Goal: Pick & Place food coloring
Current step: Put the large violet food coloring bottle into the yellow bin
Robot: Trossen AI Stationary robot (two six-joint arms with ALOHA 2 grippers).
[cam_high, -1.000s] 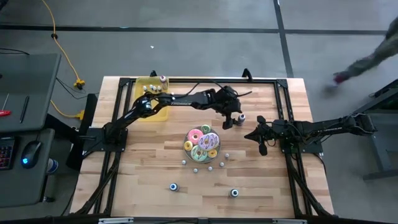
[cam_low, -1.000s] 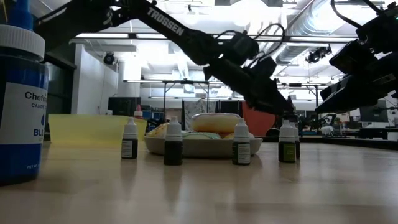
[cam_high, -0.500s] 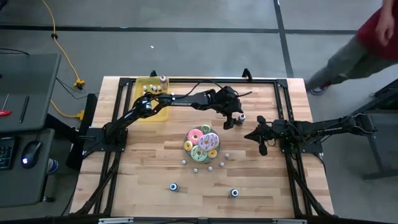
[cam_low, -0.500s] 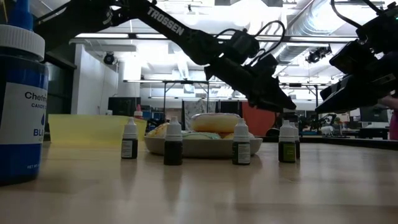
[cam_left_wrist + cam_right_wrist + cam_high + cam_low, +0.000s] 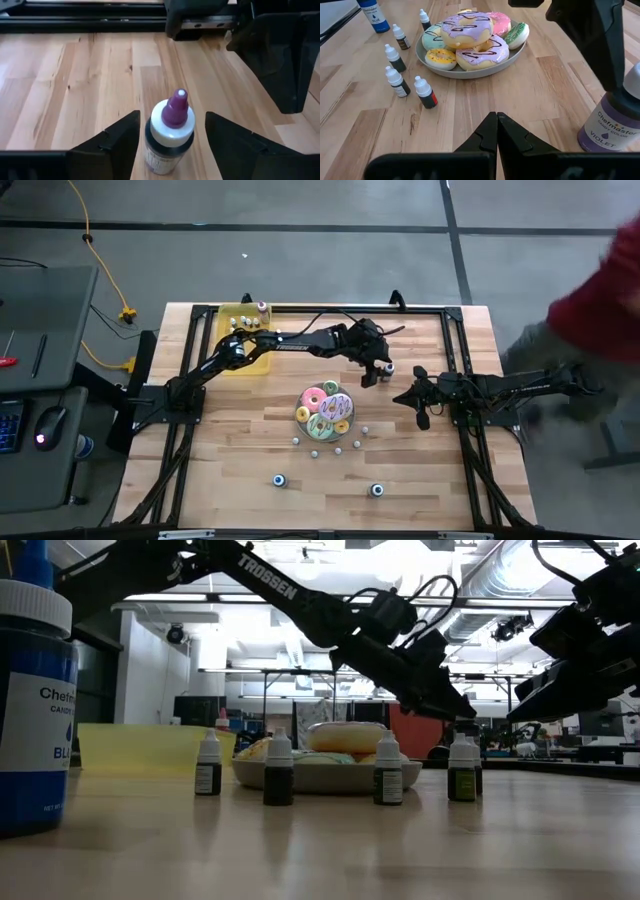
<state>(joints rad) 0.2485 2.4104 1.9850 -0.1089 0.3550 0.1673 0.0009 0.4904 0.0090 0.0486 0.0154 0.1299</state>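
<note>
Two dark robot arms reach over a pale wooden butcher-block table [image 5: 250,450] framed in black rails, on a grey concrete floor; beyond it lies an open workshop with bright ceiling lights. Near the table's middle sits a grey plate of colourful frosted doughnuts [image 5: 326,412], the landmark here. A blurred person in red [image 5: 600,290] passes beyond the table's right edge. The left gripper [image 5: 172,137] hangs just behind and right of the plate, its fingers [image 5: 112,142] spread either side of a violet-capped food coloring bottle [image 5: 169,132] standing upright, not yet touching it. The right gripper [image 5: 497,131] waits right of the plate, fingers pressed together, empty. Small white-capped dropper bottles [image 5: 400,65] stand in front of the plate; a yellow tray [image 5: 243,330] lies far behind and left.
</note>
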